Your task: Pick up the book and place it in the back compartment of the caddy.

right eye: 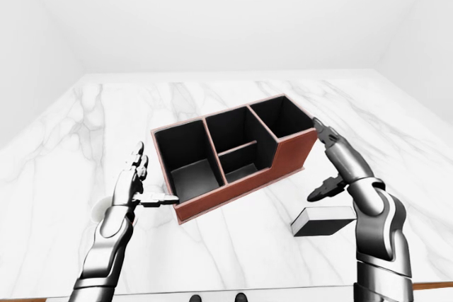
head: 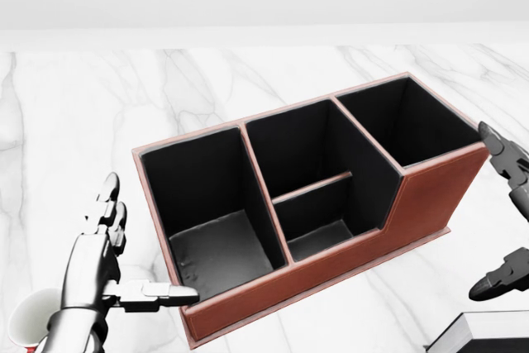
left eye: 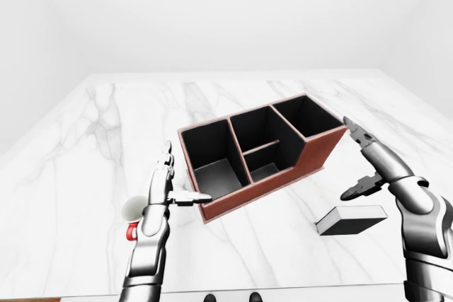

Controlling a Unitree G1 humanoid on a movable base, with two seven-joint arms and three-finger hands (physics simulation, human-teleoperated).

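Observation:
The brown caddy (left eye: 320, 155) with black compartments stands slantwise in the middle of the white marble table (left eye: 85, 139). The book (left eye: 352, 219), white with a dark spine, lies flat on the table at the lower right of the caddy; its corner shows at the bottom right of the head view (head: 488, 332). My right hand (left eye: 362, 164) is open above the book, to the right of the caddy. My left hand (left eye: 173, 175) is open at the caddy's lower left corner, thumb pointing at it. Neither hand holds anything.
A white mug with a red handle (left eye: 132, 211) stands by my left wrist, at the lower left of the left-eye view. The table's near edge runs along the bottom of the eye views. A plain white wall lies behind the table.

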